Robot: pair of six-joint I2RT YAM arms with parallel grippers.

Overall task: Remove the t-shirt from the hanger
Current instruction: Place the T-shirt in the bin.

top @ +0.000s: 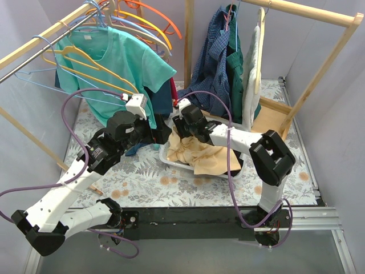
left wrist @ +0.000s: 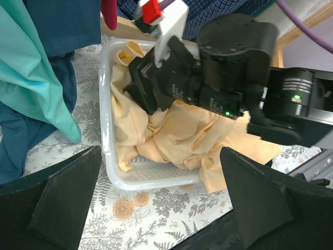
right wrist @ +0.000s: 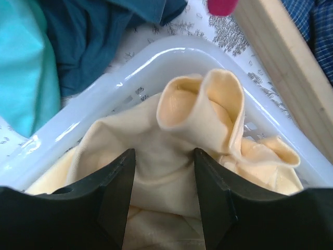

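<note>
Opening right hand over bunched pale yellow cloth, inside white plastic basket on floral desk. Holding left hand spread wide above basket's near rim. Farther left, hanging on yellow wire hanger from wooden rail: teal cotton t-shirt.

The table wears a fern-and-flower printed cover. At the centre of the frame a white plastic basket (pale yellow cloth heaped inside) sits on it. Dark blue cloth rests just left of the basket. A wooden rack base stands at the upper right.
</note>
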